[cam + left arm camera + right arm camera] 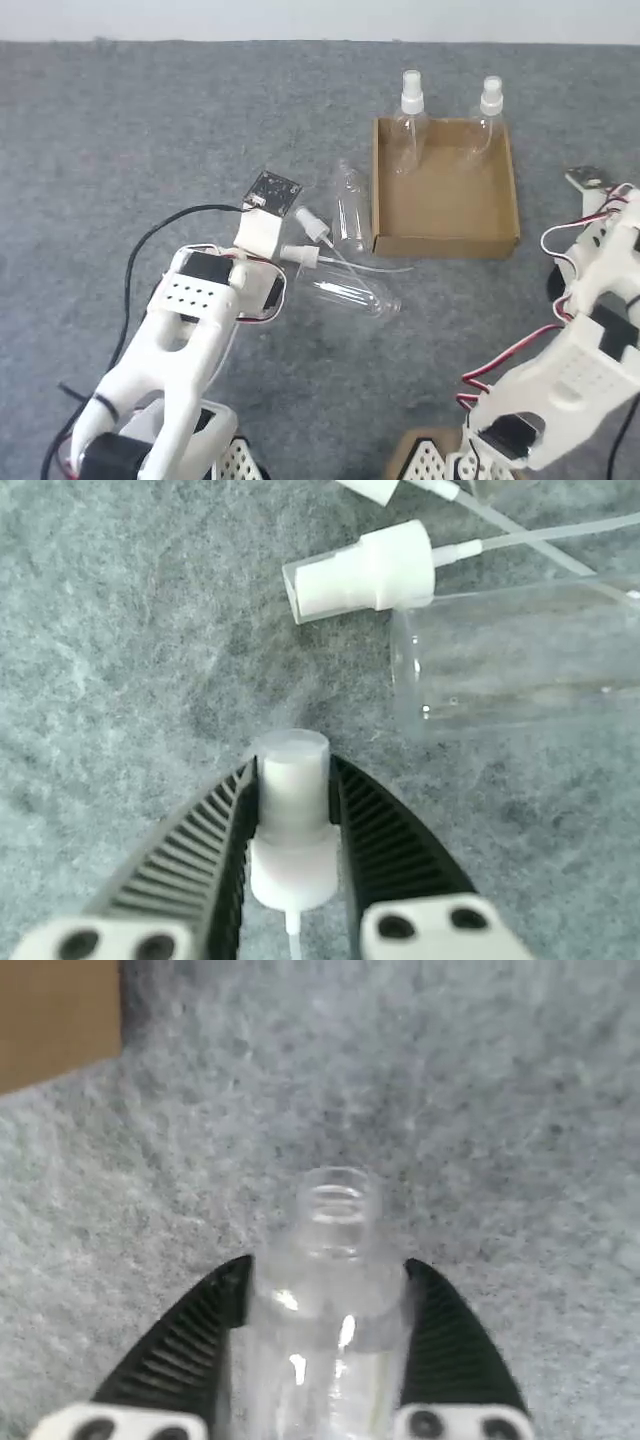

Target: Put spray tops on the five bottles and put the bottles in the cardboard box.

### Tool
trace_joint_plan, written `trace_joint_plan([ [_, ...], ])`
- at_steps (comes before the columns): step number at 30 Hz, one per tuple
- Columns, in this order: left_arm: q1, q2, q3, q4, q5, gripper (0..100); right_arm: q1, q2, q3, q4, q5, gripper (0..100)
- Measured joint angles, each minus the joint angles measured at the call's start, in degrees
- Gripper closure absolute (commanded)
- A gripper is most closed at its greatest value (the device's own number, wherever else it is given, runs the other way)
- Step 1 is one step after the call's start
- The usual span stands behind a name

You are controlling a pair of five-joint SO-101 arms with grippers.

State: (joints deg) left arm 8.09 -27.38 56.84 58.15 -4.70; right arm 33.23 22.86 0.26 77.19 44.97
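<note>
Here, a spray top (pixel 290 830) is gripped in the left hand (pixel 290 772), and an uncapped bottle (pixel 335 1210) is clamped in the right hand (pixel 328 1268). Two capped bottles (pixel 410 125) are stood at the 12 o'clock side of the cardboard box (pixel 445 235). At its 9 o'clock, two open bottles (pixel 350 290) and two loose tops (pixel 300 255) are laid on the grey bench (pixel 120 130).

Robotics lab bench: grey felt (pixel 150 130), wired white arms (pixel 185 340).

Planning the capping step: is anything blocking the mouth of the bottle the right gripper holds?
Nothing visible. The bottle in the right gripper has an open mouth, bare carpet beyond it; the left gripper holds a spray top.
</note>
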Motion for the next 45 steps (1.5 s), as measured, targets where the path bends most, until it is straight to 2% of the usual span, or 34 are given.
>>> trace_joint_plan([
  [5,0.0,0.0,-0.26,0.0,0.0,99,0.0,-2.11,-2.55,3.08,0.0,97.9],
  [11,0.0,0.0,-3.34,0.26,0.0,99,-0.79,-14.86,-4.92,10.81,0.0,98.0],
  [16,0.0,0.0,-12.22,6.77,0.0,99,-6.24,-28.84,-0.97,12.84,-2.46,98.0],
  [19,0.0,0.0,-20.31,12.92,0.0,99,-12.31,-38.59,4.4,12.92,-5.54,98.0],
  [23,-0.18,-2.73,-28.75,18.11,0.44,99,-24.0,-52.48,11.25,13.27,-11.96,97.9],
  [29,-4.92,-18.02,-31.3,18.55,0.44,99,-44.66,-66.64,20.13,10.37,-24.79,97.8],
  [33,-7.47,-27.96,-31.3,18.55,1.49,99,-57.67,-68.48,26.81,3.08,-31.65,97.8],
  [36,-7.82,-32.79,-32.18,17.67,4.57,99,-65.41,-68.48,32.26,-3.96,-33.67,97.9],
  [40,-8.26,-36.57,-34.64,14.86,8.09,99,-72.18,-68.48,39.03,-12.84,-34.37,97.9],
  [45,-8.0,-36.92,-36.57,10.2,16.35,99,-74.64,-68.48,45.63,-20.66,-34.55,97.6],
])
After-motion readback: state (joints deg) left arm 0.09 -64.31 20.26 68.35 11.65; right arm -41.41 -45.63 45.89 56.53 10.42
